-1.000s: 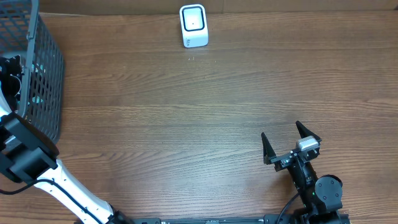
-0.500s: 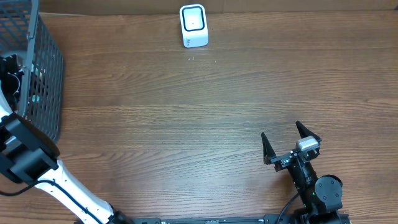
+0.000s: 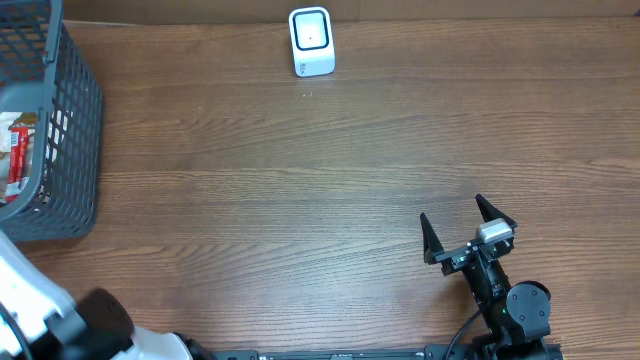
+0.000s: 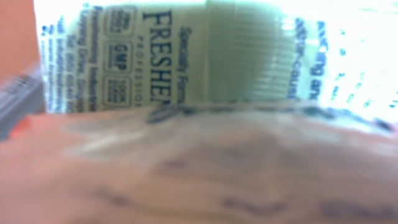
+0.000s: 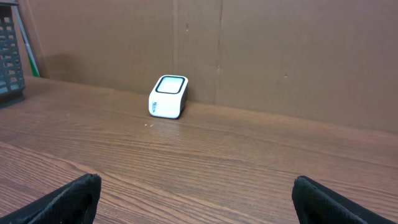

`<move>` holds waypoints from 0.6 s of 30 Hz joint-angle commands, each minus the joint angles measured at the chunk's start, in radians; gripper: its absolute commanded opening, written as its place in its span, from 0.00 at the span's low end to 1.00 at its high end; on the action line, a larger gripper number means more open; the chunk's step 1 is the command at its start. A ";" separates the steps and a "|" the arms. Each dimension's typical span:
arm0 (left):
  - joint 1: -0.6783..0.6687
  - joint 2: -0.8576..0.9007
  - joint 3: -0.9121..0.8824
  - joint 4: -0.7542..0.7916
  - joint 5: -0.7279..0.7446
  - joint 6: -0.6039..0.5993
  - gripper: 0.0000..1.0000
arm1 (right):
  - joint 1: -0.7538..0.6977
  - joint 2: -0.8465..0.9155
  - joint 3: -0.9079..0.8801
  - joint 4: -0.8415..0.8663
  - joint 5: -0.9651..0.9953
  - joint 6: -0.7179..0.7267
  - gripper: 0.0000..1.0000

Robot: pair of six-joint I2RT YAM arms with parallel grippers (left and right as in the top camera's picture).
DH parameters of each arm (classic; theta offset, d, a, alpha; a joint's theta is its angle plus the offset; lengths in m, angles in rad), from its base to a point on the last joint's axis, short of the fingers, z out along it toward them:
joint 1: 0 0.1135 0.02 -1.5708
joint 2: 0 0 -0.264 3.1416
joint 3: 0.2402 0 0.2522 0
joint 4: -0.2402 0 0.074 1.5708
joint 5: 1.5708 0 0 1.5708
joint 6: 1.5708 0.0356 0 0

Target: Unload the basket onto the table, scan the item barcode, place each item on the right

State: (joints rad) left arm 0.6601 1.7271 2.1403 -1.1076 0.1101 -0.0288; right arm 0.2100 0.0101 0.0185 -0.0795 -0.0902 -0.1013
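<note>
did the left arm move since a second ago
Yes. The left arm has pulled back off the grey basket toward the overhead view's bottom left corner.

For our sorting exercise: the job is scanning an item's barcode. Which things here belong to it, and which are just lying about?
Job: white barcode scanner; printed packet filling the left wrist view.
Lying about: grey plastic basket; red-and-white packet inside it.
</note>
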 commanded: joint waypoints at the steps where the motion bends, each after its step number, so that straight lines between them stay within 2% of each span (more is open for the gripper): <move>1: -0.053 -0.142 0.033 0.000 0.021 -0.134 0.41 | 0.003 -0.006 -0.010 0.003 -0.004 0.004 1.00; 9: -0.310 -0.296 0.033 -0.100 -0.036 -0.137 0.40 | 0.003 -0.006 -0.010 0.003 -0.004 0.004 1.00; 18: -0.661 -0.283 0.002 -0.259 -0.057 -0.137 0.40 | 0.003 -0.006 -0.010 0.003 -0.004 0.004 1.00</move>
State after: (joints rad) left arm 0.1005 1.4429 2.1479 -1.3705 0.0727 -0.1551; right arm 0.2104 0.0101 0.0185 -0.0795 -0.0902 -0.1013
